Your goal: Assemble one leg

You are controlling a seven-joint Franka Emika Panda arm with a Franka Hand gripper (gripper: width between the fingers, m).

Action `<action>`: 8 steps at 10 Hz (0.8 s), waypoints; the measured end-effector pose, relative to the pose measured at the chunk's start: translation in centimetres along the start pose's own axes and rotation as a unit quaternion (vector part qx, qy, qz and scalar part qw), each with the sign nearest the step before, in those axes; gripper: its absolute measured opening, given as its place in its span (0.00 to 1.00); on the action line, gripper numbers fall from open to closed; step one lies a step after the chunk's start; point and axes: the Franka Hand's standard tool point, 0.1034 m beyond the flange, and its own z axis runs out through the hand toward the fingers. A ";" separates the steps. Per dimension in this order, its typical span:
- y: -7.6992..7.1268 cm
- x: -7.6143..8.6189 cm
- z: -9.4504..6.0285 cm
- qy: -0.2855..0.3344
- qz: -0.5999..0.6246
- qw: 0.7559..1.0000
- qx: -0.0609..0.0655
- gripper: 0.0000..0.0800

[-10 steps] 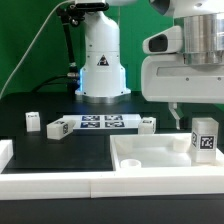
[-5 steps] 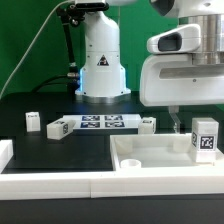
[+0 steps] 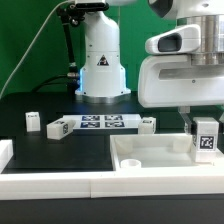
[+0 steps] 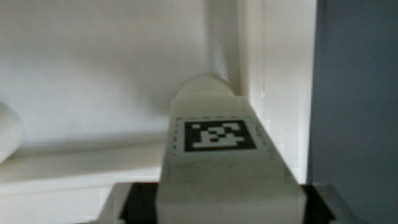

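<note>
My gripper (image 3: 200,128) is shut on the leg (image 3: 208,142), a small white post whose black-and-white tag faces the camera. It holds the leg upright over the right end of the large white tray-like panel (image 3: 135,160). In the wrist view the leg (image 4: 217,120) runs out from between the dark fingers (image 4: 135,204), tag up, above the panel's white inner wall (image 4: 107,90). Whether the leg's lower end touches the panel is hidden.
The marker board (image 3: 98,123) lies mid-table before the robot base (image 3: 101,68). Other small white posts stand at its left (image 3: 32,121), at its left end (image 3: 57,128) and at its right end (image 3: 148,123). A white block (image 3: 4,152) sits at the exterior view's left edge.
The gripper has turned and closed on the leg. Everything else has stayed put.
</note>
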 end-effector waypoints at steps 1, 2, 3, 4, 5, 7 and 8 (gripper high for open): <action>0.0 0.0 0.0 -0.001 0.013 1.000 0.001 0.37; 0.0 0.0 0.0 0.000 0.076 0.997 0.000 0.37; 0.0 -0.1 0.0 0.002 0.151 0.988 -0.005 0.37; 0.1 -0.1 0.1 0.004 0.208 0.978 -0.003 0.37; 0.2 -0.1 0.2 0.007 0.283 0.959 0.004 0.37; 0.3 -0.2 0.2 0.019 0.398 0.917 0.010 0.37; 0.4 -0.3 0.2 0.018 0.463 0.886 0.012 0.37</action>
